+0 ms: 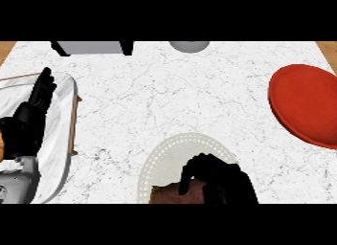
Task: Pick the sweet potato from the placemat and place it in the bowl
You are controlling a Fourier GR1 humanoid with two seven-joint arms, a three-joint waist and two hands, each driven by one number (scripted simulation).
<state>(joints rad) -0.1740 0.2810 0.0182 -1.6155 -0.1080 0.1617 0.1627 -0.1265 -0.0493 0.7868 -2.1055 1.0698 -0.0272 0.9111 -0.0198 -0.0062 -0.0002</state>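
The brown sweet potato lies on the pale, round, dotted-rim placemat, at its near edge, so the carry to the bowl has not begun. The black right hand hangs right over it, fingers curled down around the vegetable's far end; only part of the potato shows beneath them, and whether the fingers are clamped on it or just arched above it is hard to judge, though they appear to be closing round it. By my reading this is the grasp step. Left to do: lift, move toward the wide red bowl, which sits well apart from the placemat toward the far right, and release.

The black left hand rests open, fingers straight, to the left of the placemat over a white tray with a wooden rim.

The white marbled tabletop carries a grey box-like object and a grey round object far behind the placemat.
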